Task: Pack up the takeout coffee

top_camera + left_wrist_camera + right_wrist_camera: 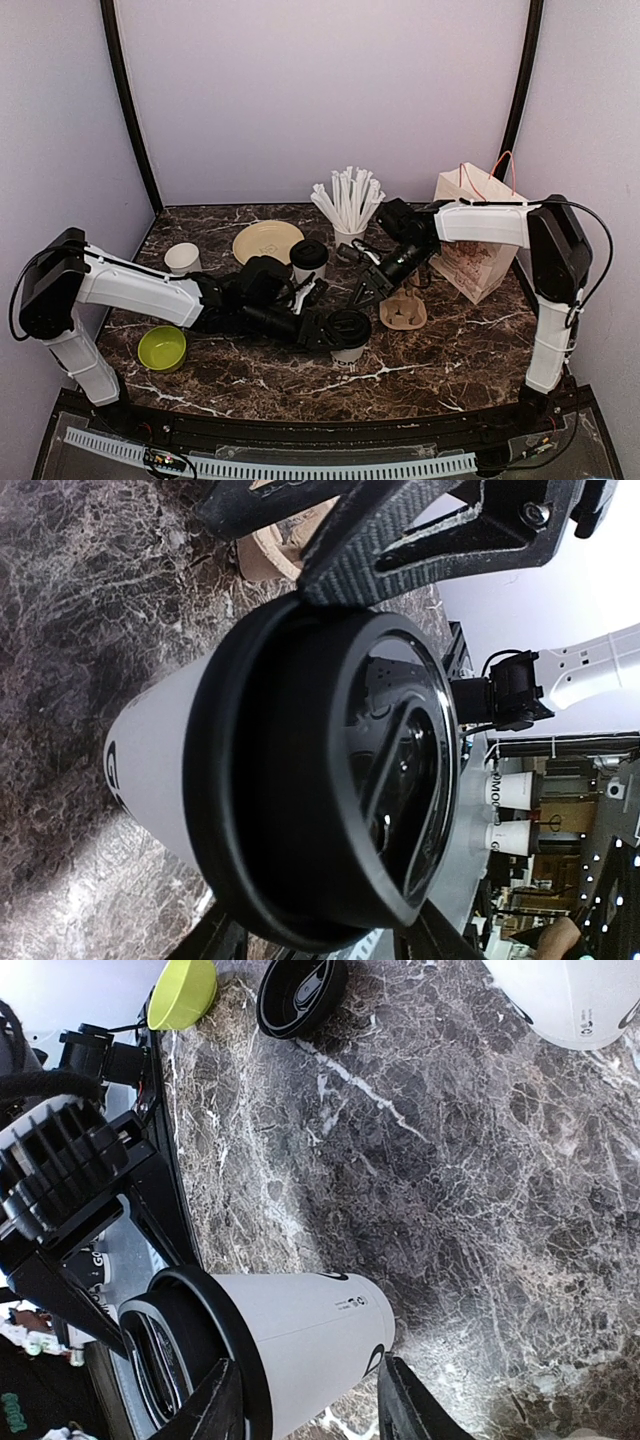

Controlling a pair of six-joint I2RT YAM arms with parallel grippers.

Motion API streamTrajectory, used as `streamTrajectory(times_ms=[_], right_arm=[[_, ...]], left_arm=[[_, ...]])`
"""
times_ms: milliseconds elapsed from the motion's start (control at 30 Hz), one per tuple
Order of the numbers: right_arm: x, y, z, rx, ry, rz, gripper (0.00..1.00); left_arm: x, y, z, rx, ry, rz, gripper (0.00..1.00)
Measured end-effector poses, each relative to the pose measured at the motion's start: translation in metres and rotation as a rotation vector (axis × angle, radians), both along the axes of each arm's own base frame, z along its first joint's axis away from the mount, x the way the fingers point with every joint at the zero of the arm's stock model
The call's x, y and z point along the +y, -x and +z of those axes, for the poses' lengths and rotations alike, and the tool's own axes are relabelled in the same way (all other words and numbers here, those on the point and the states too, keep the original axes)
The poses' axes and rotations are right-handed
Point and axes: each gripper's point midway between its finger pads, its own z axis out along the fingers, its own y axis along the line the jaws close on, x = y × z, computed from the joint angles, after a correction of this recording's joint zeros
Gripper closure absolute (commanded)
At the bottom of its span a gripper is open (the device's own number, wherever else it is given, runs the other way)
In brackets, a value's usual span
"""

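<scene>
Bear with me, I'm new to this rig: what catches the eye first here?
The left gripper clamps a black-lidded cup at the front centre of the table, and the right gripper hangs open right at the same cup. Behind stand a cup of straws and, to the right, a paper bag.

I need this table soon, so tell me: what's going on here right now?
The left gripper is clamped on a lidded takeout coffee cup beside the cardboard cup carrier. The right gripper hangs open and empty close by. A second lidded cup stands untouched near the cup of straws, and the paper bag stands at the right.
</scene>
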Motion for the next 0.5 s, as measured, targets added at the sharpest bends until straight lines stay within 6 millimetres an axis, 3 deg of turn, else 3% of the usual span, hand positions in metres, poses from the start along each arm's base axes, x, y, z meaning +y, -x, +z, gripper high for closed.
streamTrajectory(times_ms=[200, 500], right_arm=[[-0.005, -0.004, 0.007, -0.068, 0.013, 0.019, 0.46], [-0.021, -0.012, 0.036, -0.144, 0.014, 0.015, 0.38]], left_arm=[[-0.004, -0.006, 0.020, -0.111, -0.070, -0.002, 0.47], [0.019, -0.019, 0.036, -0.225, -0.211, 0.040, 0.43]])
